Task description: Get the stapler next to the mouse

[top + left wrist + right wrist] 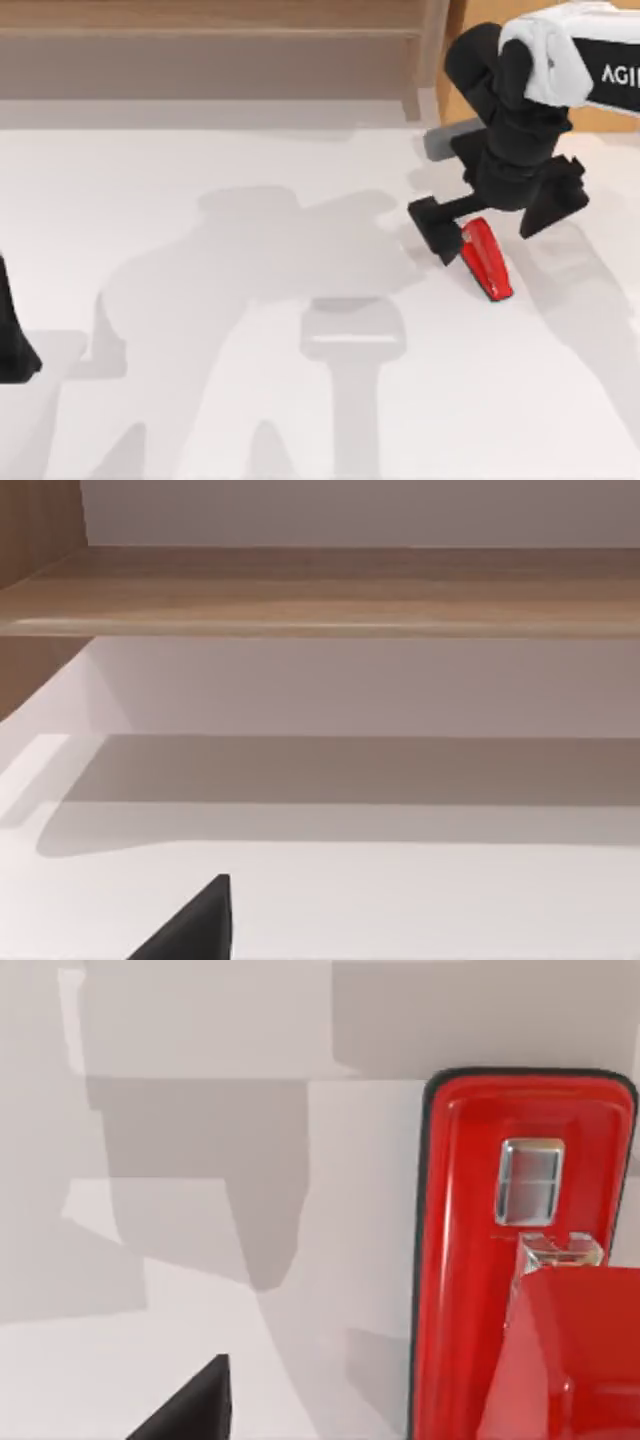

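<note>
The red stapler (486, 259) lies on the white table at the right, its narrow end toward the front. My right gripper (493, 222) hangs over the stapler's back end, open, with one black finger (436, 228) to its left and the other to its right. Nothing is held. In the right wrist view the stapler (470, 1260) is close up, with a finger (190, 1412) well off to its side. The grey thing beside the right arm is part of its wrist; no mouse can be made out. My left gripper (14, 345) is parked at the left edge.
A wooden shelf unit (210, 55) runs along the back of the table and shows again as the wooden shelf (320, 590) in the left wrist view. The white tabletop (250, 400) spreads across the middle and front, crossed by arm shadows.
</note>
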### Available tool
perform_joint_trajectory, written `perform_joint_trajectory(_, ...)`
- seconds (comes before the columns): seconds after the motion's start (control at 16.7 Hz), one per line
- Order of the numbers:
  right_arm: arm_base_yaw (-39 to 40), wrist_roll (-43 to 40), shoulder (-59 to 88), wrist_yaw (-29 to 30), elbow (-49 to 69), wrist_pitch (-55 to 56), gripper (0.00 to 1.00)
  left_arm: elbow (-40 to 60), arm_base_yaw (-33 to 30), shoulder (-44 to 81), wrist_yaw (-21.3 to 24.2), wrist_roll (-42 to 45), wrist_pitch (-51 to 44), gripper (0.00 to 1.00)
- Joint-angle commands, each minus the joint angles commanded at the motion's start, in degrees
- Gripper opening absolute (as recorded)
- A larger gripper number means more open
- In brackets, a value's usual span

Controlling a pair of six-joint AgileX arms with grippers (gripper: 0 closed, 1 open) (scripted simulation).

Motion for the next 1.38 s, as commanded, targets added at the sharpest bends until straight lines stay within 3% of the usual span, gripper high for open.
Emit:
perform_joint_trajectory(0.3,0.09,0.07,0.96,0.01,-1.34,1.53,1.0,0.0,0.0,0.0,0.0,0.0,0.0,1.0)
perform_joint_trajectory(1.08,0.09,0.07,0.96,0.01,-1.34,1.53,0.02,0.0,0.0,0.0,0.0,0.0,0.0,1.0)
perform_joint_trajectory(1.38,0.09,0.07,0.96,0.01,-1.34,1.53,0.0,0.0,0.0,0.0,0.0,0.0,0.0,1.0)
